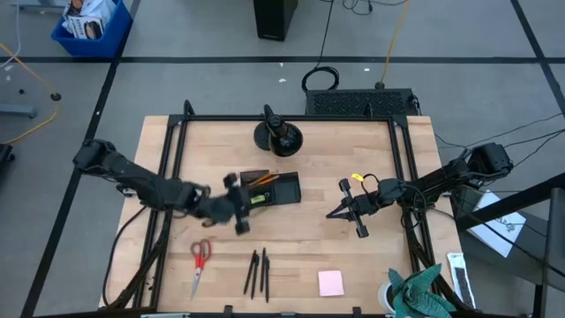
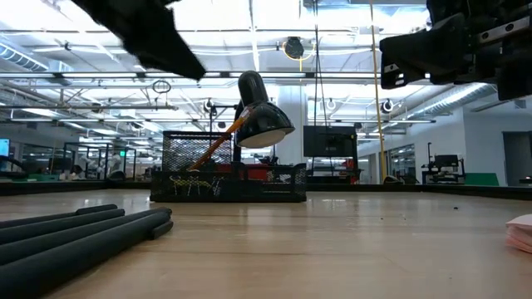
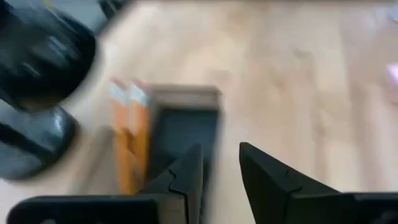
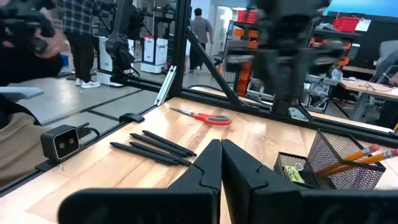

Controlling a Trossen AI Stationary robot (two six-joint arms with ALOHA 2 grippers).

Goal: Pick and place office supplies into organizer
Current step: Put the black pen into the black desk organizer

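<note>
The left gripper (image 1: 237,205) is held with fingers apart and empty beside the organizer (image 1: 281,188), where two orange pencils (image 1: 262,179) are already leaned, while the right gripper (image 1: 340,212) is kept pressed together.

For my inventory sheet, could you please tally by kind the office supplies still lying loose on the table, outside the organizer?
Red-handled scissors: 1
Black pens: 4
Pink sticky-note pad: 1
Total: 6
</note>
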